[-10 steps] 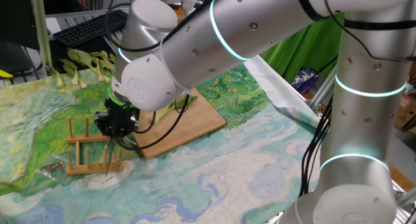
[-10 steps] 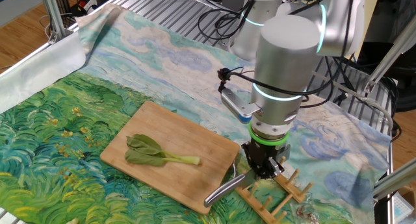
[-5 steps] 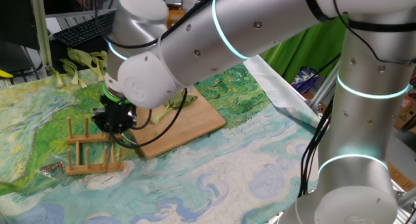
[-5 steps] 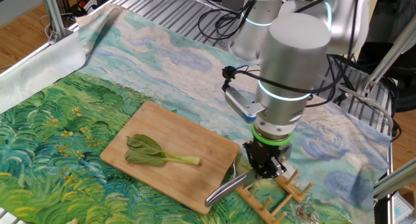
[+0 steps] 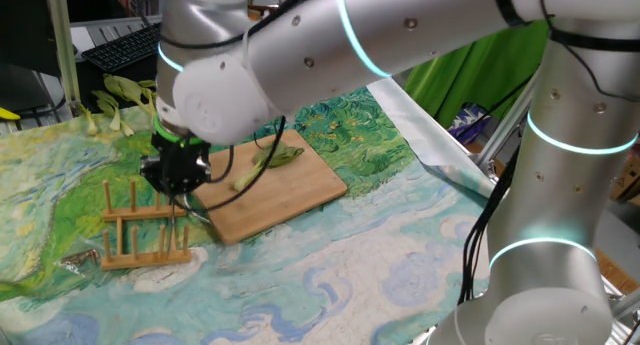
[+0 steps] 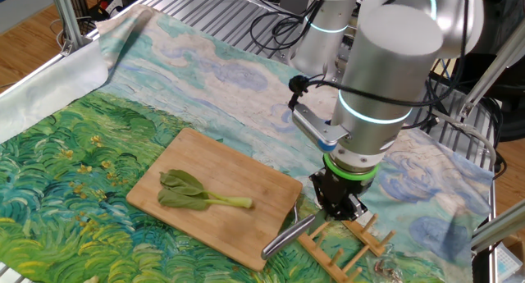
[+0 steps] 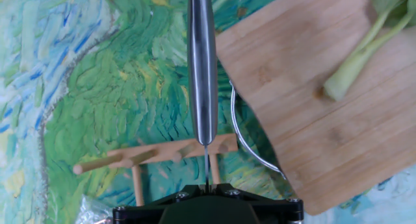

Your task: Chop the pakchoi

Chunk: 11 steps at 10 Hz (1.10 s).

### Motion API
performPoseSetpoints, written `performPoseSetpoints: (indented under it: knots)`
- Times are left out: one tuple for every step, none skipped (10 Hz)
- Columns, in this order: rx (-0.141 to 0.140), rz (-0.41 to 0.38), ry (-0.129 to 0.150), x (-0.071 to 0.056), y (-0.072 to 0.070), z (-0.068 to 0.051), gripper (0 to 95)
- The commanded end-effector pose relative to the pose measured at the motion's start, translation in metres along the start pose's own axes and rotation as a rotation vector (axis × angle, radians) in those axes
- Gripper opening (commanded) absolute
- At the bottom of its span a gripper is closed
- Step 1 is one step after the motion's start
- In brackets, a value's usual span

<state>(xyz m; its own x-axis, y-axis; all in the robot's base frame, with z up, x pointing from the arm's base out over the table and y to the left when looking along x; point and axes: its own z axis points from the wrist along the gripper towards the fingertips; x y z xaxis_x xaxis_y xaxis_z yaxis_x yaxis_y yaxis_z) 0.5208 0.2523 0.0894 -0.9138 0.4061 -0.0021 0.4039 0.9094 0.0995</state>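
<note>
While the arm hangs over the near corner, here is the table, item by item.

Pakchoi: one small whole pakchoi [image 6: 201,194] lies flat on the board, uncut, pale stalk end toward the pincer, dark leaves away from it; in the hand view only its stalk [image 7: 361,52] and a bit of leaf show at the top right corner.

Board: a bamboo board [image 6: 238,221] lies flat on the painted cloth, a thin wire loop [image 7: 242,136] at the corner nearest the rack.

Knife: a knife [image 6: 289,235] with a shiny metal handle [image 7: 202,62] juts out from under the pincer, just beside the board's edge and above the rack; the thin blade edge [image 7: 207,164] runs back into the pincer. It is well apart from the pakchoi.

Pincer: the pincer [image 6: 335,203] points down, clenched on the knife's blade end; the fingertips themselves are hidden in the hand view behind the black housing.

Rack: a wooden peg rack [image 5: 142,230] stands just beside the board, under the knife; pegs upright.

Arm: silver links with a glowing ring [image 6: 373,111] rise over the rack side of the board.

Spare greens: a pile of other whole greens [image 5: 128,97] lies at the far edge of the cloth, well apart from the board.

Table: covered by a green, blue and white painted cloth [image 6: 74,176].
</note>
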Motion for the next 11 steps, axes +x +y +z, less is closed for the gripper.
performPoseSetpoints:
  knots:
    - [0.012,-0.002,0.011,-0.004,0.003,-0.007,0.0]
    - [0.02,-0.005,0.03,-0.005,0.002,-0.017,0.0]
    - [0.021,-0.003,0.039,-0.007,0.002,-0.023,0.0]
    - [0.031,-0.006,0.047,-0.008,0.002,-0.029,0.0]
    - [0.044,-0.009,0.05,-0.011,0.003,-0.035,0.0]
    - [0.053,-0.001,0.063,-0.015,0.003,-0.04,0.0]
    - [0.057,0.009,0.07,-0.016,0.003,-0.043,0.0]
    - [0.058,0.018,0.071,-0.016,0.002,-0.046,0.0]
    - [0.058,0.023,0.069,-0.015,0.002,-0.047,0.0]
    - [0.055,0.027,0.068,-0.015,0.001,-0.047,0.0]
    - [0.055,0.029,0.067,-0.015,0.001,-0.049,0.0]
